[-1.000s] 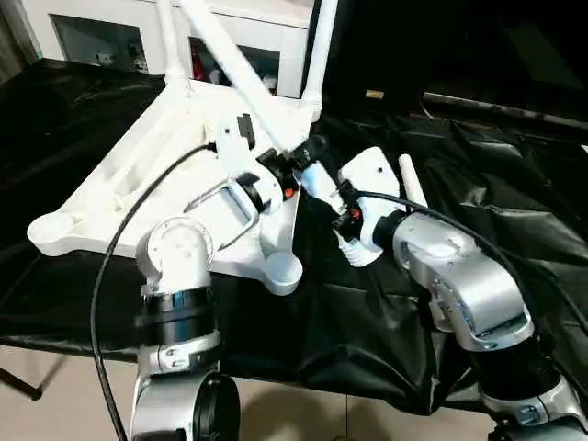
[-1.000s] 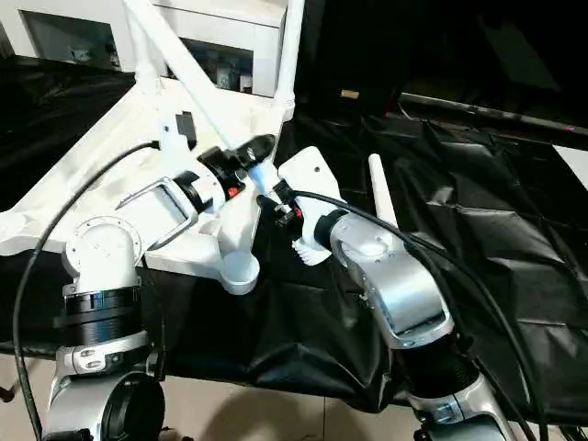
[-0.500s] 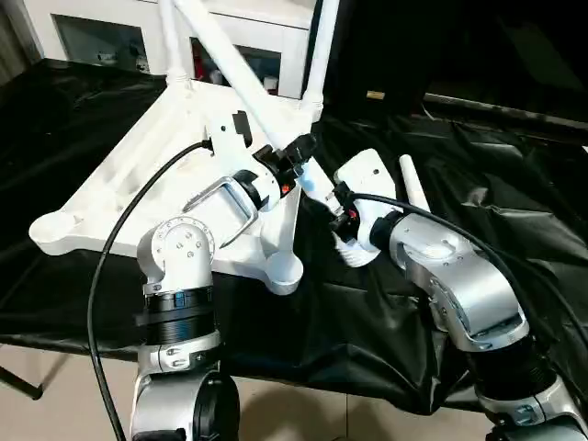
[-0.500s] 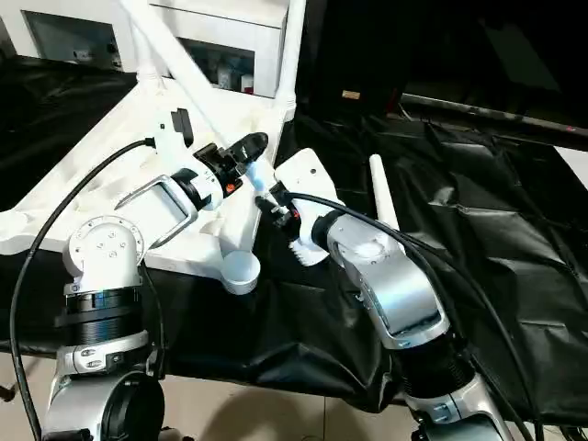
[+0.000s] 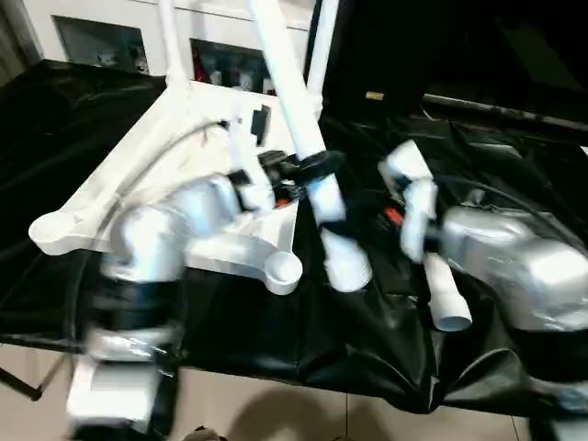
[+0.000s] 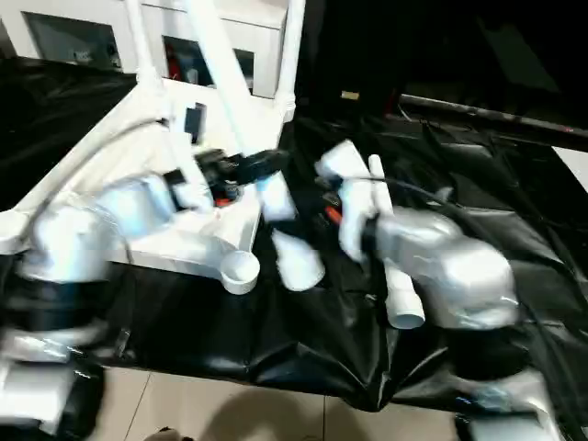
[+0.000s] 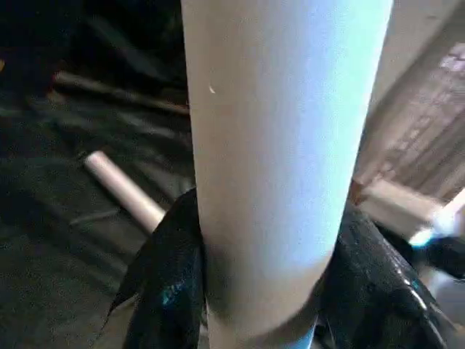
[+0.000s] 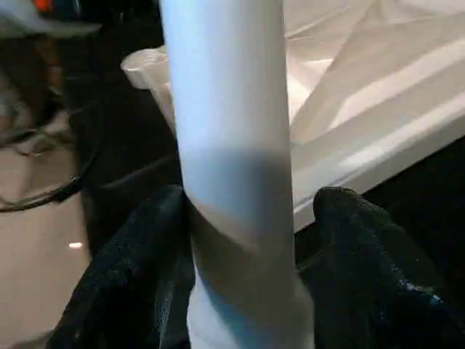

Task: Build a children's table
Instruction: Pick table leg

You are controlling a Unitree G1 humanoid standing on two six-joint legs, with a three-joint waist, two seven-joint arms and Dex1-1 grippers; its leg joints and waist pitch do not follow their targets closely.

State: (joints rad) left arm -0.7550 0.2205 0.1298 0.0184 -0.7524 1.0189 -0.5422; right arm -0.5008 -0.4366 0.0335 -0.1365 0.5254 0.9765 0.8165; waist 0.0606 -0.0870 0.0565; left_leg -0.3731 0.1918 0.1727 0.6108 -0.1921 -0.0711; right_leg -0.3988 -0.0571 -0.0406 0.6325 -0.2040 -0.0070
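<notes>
The children's table top (image 5: 138, 197) lies upside down on the black cloth, with two legs (image 5: 317, 46) standing in its far sockets. My left gripper (image 5: 314, 165) is shut on a third white leg (image 5: 303, 119). That leg stands steeply tilted, and its lower end (image 5: 349, 271) is over the cloth just right of the near empty socket (image 5: 283, 268). In the left wrist view the fingers (image 7: 171, 283) press both sides of the tube. In the right wrist view my right gripper (image 8: 251, 200) stands open around the same leg, with a gap at one finger (image 8: 356, 247). A loose leg (image 5: 439, 294) lies beside my right forearm.
A white cabinet with glass doors (image 5: 110, 41) stands behind the table. The black cloth (image 5: 514, 156) stretches away to the right, and its front edge drops to the floor (image 5: 276, 413) close below the near socket. A second empty socket (image 5: 50, 230) is at the left corner.
The left gripper has swung the held leg more upright, its lower end now right of the near socket. The right arm has pulled back to the right and its fingers have widened.
</notes>
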